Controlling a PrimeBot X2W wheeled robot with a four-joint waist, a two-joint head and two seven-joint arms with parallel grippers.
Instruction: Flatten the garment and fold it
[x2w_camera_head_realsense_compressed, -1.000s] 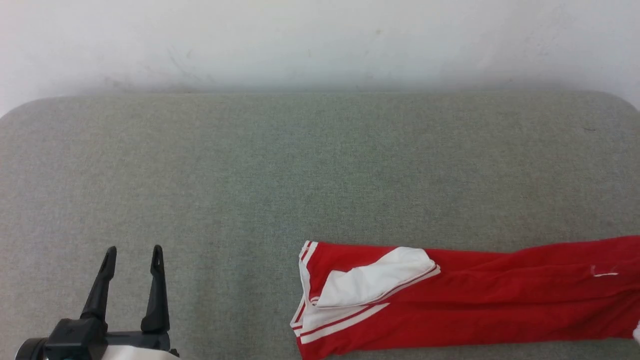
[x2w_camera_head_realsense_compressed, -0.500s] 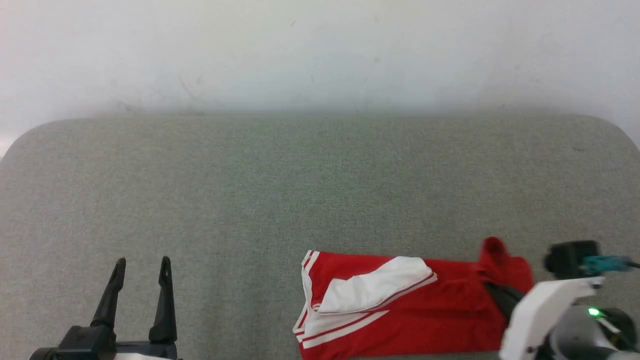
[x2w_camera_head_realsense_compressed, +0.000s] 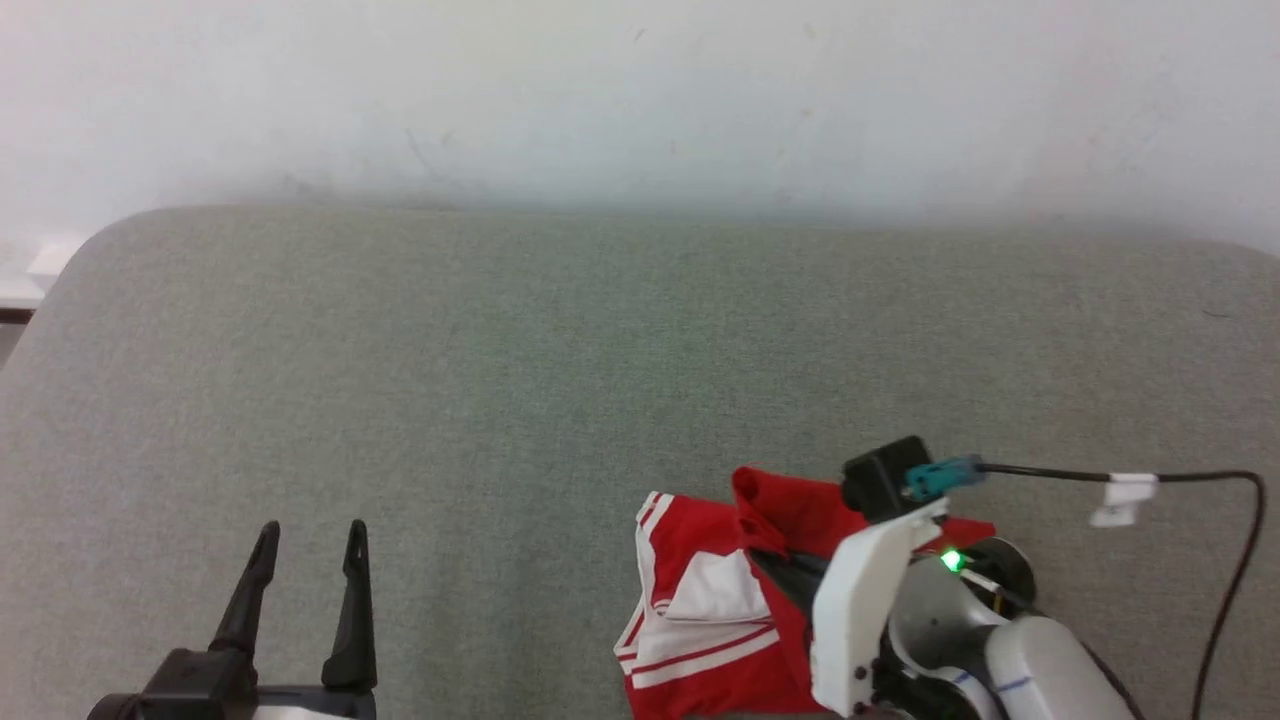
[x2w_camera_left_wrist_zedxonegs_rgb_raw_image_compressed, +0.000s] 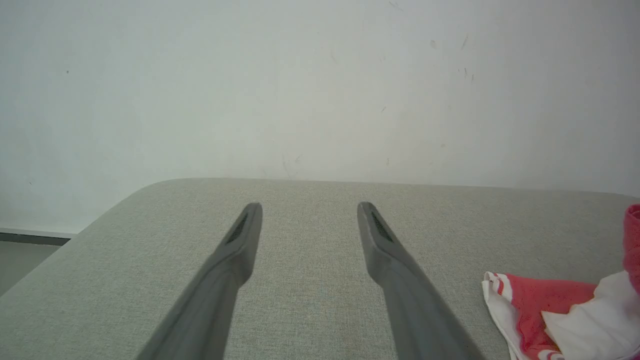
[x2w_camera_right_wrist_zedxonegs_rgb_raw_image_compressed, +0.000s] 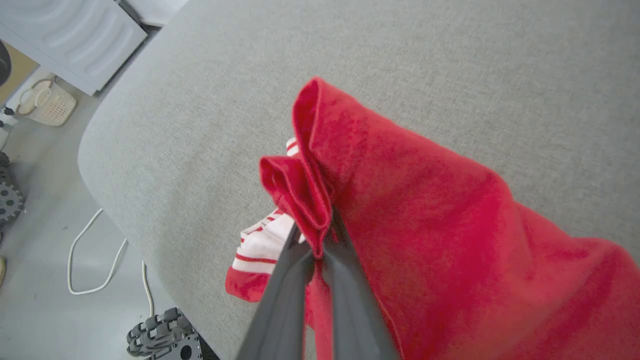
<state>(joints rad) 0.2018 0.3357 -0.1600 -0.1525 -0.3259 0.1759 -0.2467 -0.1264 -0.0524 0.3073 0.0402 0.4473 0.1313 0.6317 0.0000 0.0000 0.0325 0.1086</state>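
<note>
Grey-green fabric-topped table with rounded corners (x2w_camera_head_realsense_compressed: 500, 400) is sitting against a plain white wall (x2w_camera_head_realsense_compressed: 600, 100). The red short-sleeved T-shirt with white, red-striped sleeve ends (x2w_camera_head_realsense_compressed: 712, 600) is lying bunched at the near edge of the table, right of centre, part flat and part pulled up. Right jaws are clamping shut on a folded red ridge of the shirt (x2w_camera_right_wrist_zedxonegs_rgb_raw_image_compressed: 425, 225); in the right wrist view the two dark fingers (x2w_camera_right_wrist_zedxonegs_rgb_raw_image_compressed: 285, 300) are pinching together with the cloth rising out between them and draping off to the right. In the head view that pinched fold is standing up above the rest of the shirt, with the white arm shell (x2w_camera_head_realsense_compressed: 860, 600) covering the shirt's right side, a green light (x2w_camera_head_realsense_compressed: 948, 560) glowing on the wrist, and a teal plug (x2w_camera_head_realsense_compressed: 940, 478) feeding a black cable (x2w_camera_head_realsense_compressed: 1050, 472) that is looping off to the right with a small white tag (x2w_camera_head_realsense_compressed: 1125, 490) on it. The white striped sleeve end is lying on the table to the left of the pinch, close to the table edge. Left jaws are standing wide apart and holding nothing, dark fingers (x2w_camera_head_realsense_compressed: 245, 610) pointing toward the wall at the lower left, well apart from the shirt; in the left wrist view the fingers (x2w_camera_left_wrist_zedxonegs_rgb_raw_image_compressed: 235, 250) are hovering over bare table (x2w_camera_left_wrist_zedxonegs_rgb_raw_image_compressed: 125, 250), with the shirt (x2w_camera_left_wrist_zedxonegs_rgb_raw_image_compressed: 545, 300) showing at the lower right. Beyond the table edge in the right wrist view, a white cord (x2w_camera_right_wrist_zedxonegs_rgb_raw_image_compressed: 85, 250) is trailing on the floor, near a white basket (x2w_camera_right_wrist_zedxonegs_rgb_raw_image_compressed: 47, 105).
</note>
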